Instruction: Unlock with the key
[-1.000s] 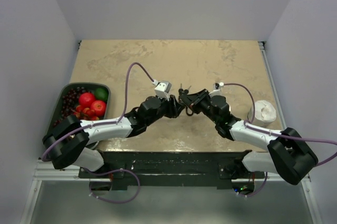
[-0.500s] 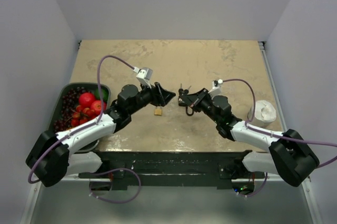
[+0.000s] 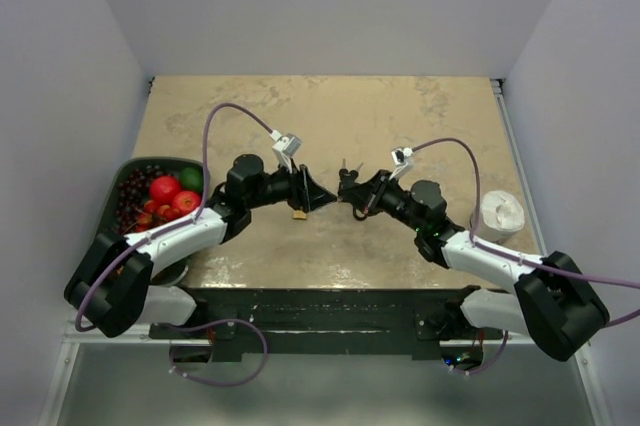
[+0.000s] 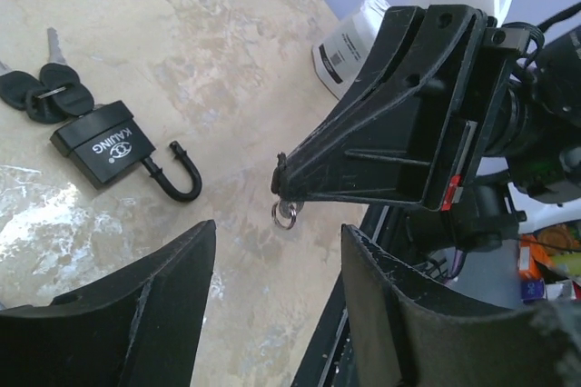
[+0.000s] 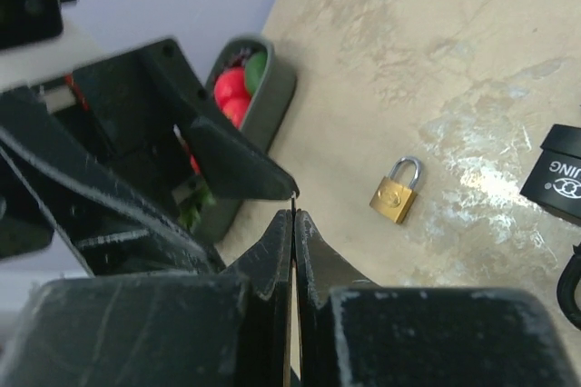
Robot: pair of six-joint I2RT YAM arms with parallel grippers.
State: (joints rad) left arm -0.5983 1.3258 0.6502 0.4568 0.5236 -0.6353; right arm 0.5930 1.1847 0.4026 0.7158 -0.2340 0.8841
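Since a second ago the two arms have drawn apart: their tips met then over the middle of the desk (image 3: 400, 116), whereas now the left gripper (image 4: 277, 234) has pulled back to its own side, and the brass padlock (image 5: 393, 198), unseen then, lies flat on the desk where it already lay half a second ago; the small key (image 4: 283, 212) is off the desk, to the right of the brass padlock, pinched at the very tip of the right gripper (image 5: 293, 216), whose fingers are pressed together on it with the key's ring hanging below; the brass padlock has its shackle down in the body, and nothing touches it; the left gripper hangs just beside the brass padlock on its right, its tips facing the right gripper, fingers spread apart and holding nothing; beyond the brass padlock and to its right lies a black padlock (image 4: 102, 146), its shackle free at one end, with a bunch of keys (image 4: 44, 96) touching its far corner; well to the left of the brass padlock stands a dark bowl (image 5: 275, 105) of fruit; well to its right, a white container (image 3: 503, 212).
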